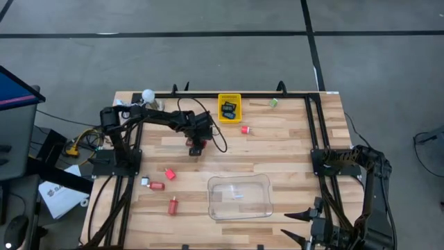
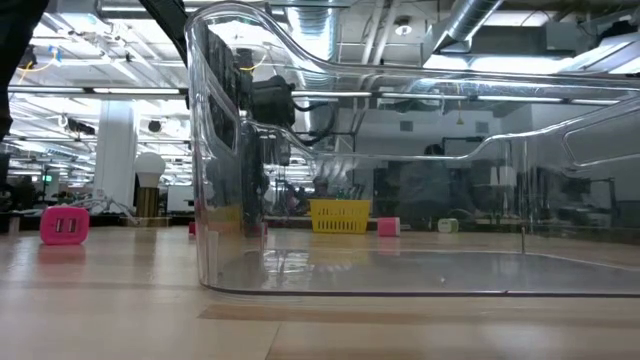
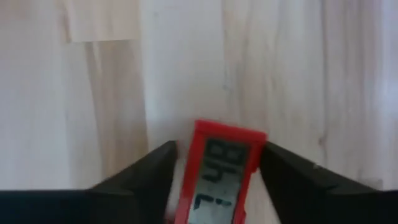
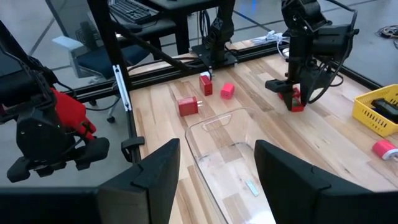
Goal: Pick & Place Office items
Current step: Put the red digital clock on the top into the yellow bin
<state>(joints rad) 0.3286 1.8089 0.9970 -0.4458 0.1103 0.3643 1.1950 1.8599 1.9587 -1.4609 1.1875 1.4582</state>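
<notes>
A red item with a small display [image 3: 219, 174] lies between the closing fingers of the left gripper [image 1: 197, 147], on the table [image 1: 291, 153] a little left of its centre; in the left wrist view both fingers [image 3: 143, 180] flank it closely. The right gripper [image 4: 214, 171] is parked off the table's front right corner, its fingers spread wide with nothing between them.

A yellow basket [image 1: 229, 108] stands at the middle of the back edge with dark items inside. A red piece [image 1: 245, 129] lies just in front of it toward the right, and a green piece [image 1: 273, 103] sits near the back edge further right. A clear tray [image 1: 239, 196] rests near the front edge at the centre. Three red blocks [image 1: 170, 174] are scattered toward the front left, between the tray and the left edge. A white ball [image 1: 147, 94] is seen at the back left corner.
</notes>
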